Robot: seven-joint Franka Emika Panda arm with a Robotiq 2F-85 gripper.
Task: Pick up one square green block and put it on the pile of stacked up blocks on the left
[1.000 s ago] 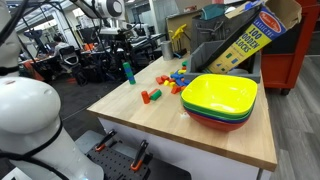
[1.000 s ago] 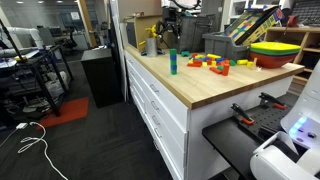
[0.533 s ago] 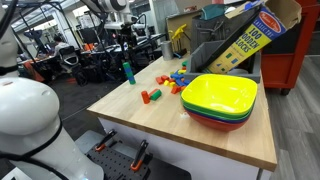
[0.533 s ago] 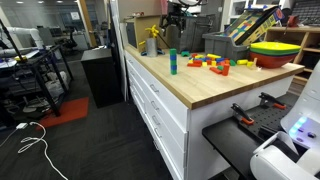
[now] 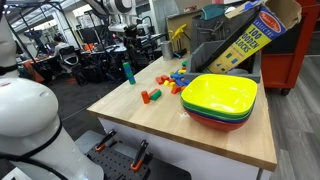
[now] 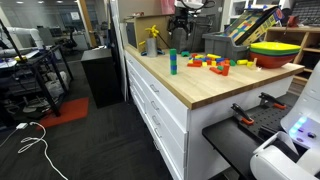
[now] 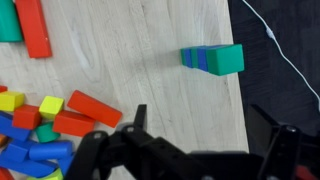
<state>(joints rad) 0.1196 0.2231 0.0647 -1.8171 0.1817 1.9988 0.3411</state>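
The gripper (image 7: 205,150) shows in the wrist view only as a dark, blurred shape along the bottom. Its fingers (image 7: 135,122) are spread wide with nothing between them. In the second exterior view it can be made out above the back of the table.

The pile of stacked up blocks (image 7: 212,59), green and blue by turns, stands alone close to the long edge of the tabletop (image 7: 150,60). Beyond that edge lies dark floor (image 7: 285,30) with a white cable (image 7: 280,50). In an exterior view the pile (image 5: 127,72) stands about midway along the left edge, and in the other (image 6: 172,62) just inside the edge above the drawers.

A green block (image 7: 8,20) is cut off at the wrist view's upper corner, just beside a red bar (image 7: 34,26); whether it is square cannot be told. The jumble of blocks (image 7: 40,130) is half out of that view. In the exterior views the jumble (image 5: 175,76) shows as red, yellow, blue and green.

Bare wood lies between jumble and pile. The stacked bowls (image 5: 220,100) take up only the right part of the near end of the tabletop.
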